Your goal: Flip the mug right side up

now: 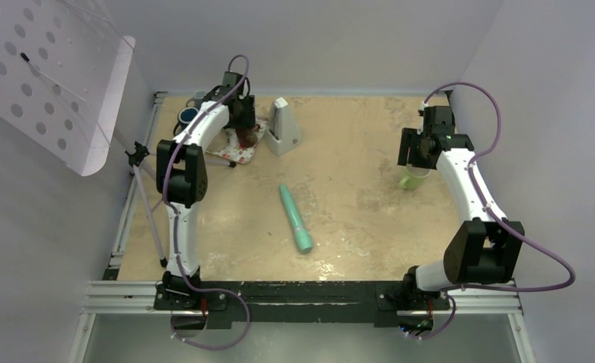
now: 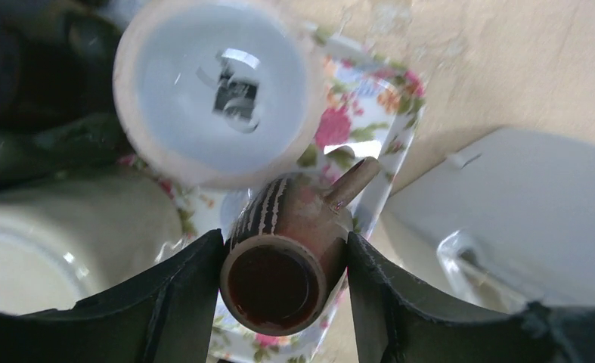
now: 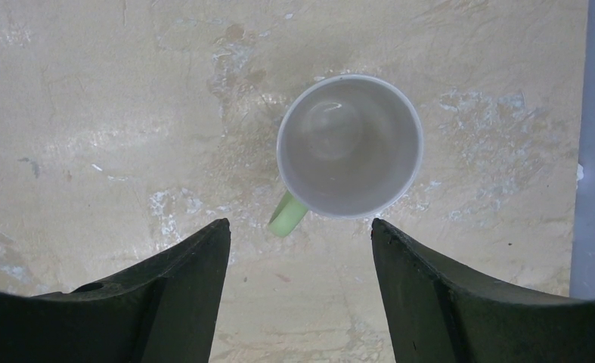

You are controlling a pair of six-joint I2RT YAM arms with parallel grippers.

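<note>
Left gripper's (image 2: 283,243) fingers clamp the brown mug (image 2: 294,219), base upward (slightly tilted), still upside down; next, probably settle it on the floral tray (image 2: 370,94). Right gripper's (image 3: 300,231) fingers stand apart.

No writing, brand, number or sign can be read in any of the three views. The floral tray (image 2: 336,132) at the far left carries only a flower print, and the dark patch on the white cup's base is too blurred to read

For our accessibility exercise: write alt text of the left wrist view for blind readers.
The left gripper clasps a brown striped mug, its base towards the camera, over a floral tray. A pale mug stands upside down beside it.
</note>
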